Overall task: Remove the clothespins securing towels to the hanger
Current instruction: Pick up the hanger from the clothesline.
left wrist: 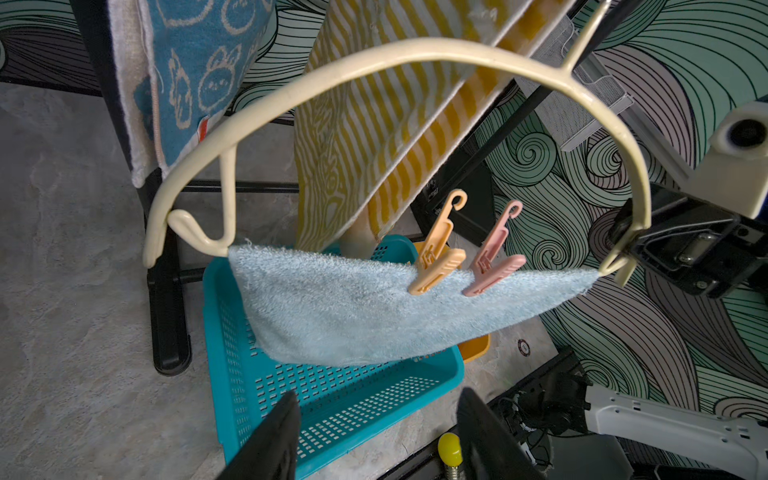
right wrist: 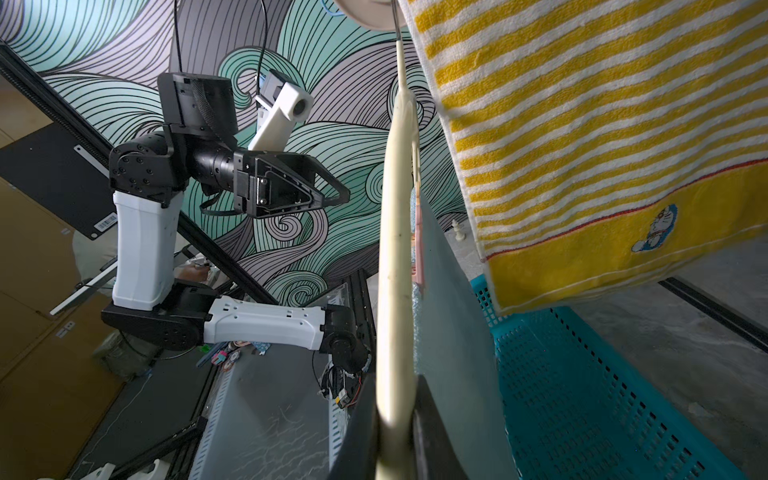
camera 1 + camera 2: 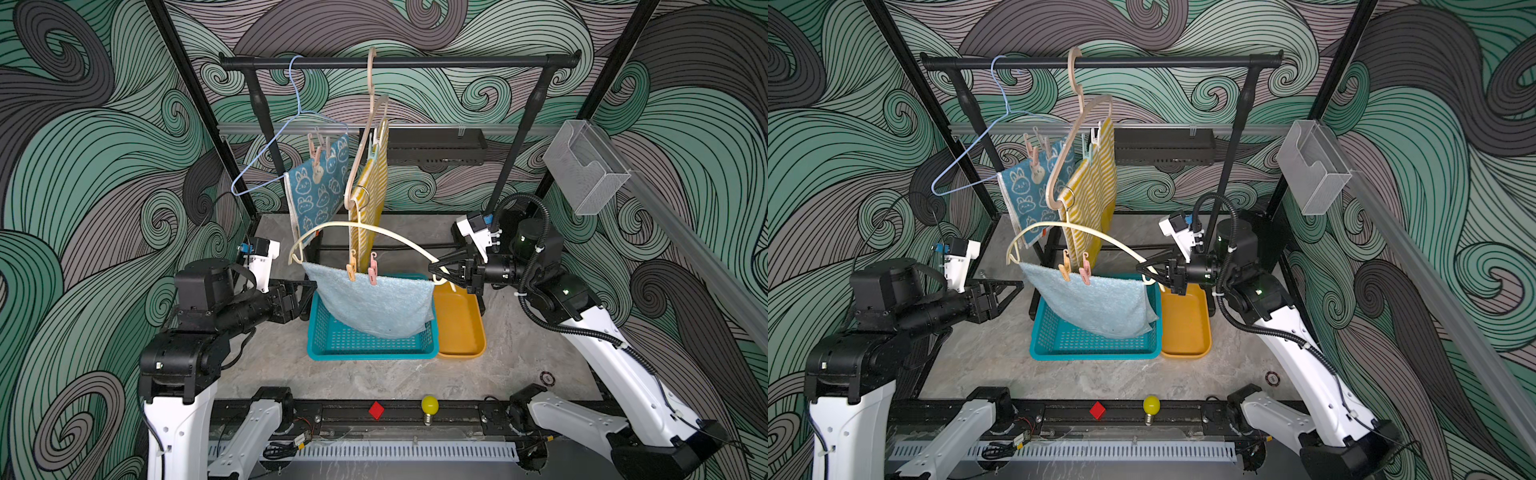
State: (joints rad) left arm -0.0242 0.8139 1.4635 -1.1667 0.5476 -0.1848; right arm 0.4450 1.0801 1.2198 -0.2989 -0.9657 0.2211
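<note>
- Right gripper (image 3: pixel 436 266): fingers clamped on one end of the cream hanger (image 3: pixel 365 225), where the arc meets the lower bar; in the right wrist view the hanger runs up from between the two pads.
- Left gripper (image 1: pixel 374 436): fingers spread with nothing between them, near the hanger's other, hooked end but not touching it.
- Pale-blue towel (image 3: pixel 374 307): draped over the cream hanger's lower bar, sagging above the teal basket (image 3: pixel 374 355).
- Orange clothespin (image 1: pixel 436 259) and pink clothespin (image 1: pixel 494 266): side by side, clipped on the towel's top edge, near the middle.
- Bunny towel (image 3: pixel 320 187): on the blue wire hanger (image 3: pixel 270 149), with pink pegs (image 3: pixel 318 160) at its top edge.
- Striped towel (image 3: pixel 372 195): on the beige hanger (image 3: pixel 370 124), with pale pegs (image 3: pixel 376 141) at the top; their number cannot be told.
- Yellow tray (image 3: pixel 459 328): touching the basket on the right arm's side.
</note>
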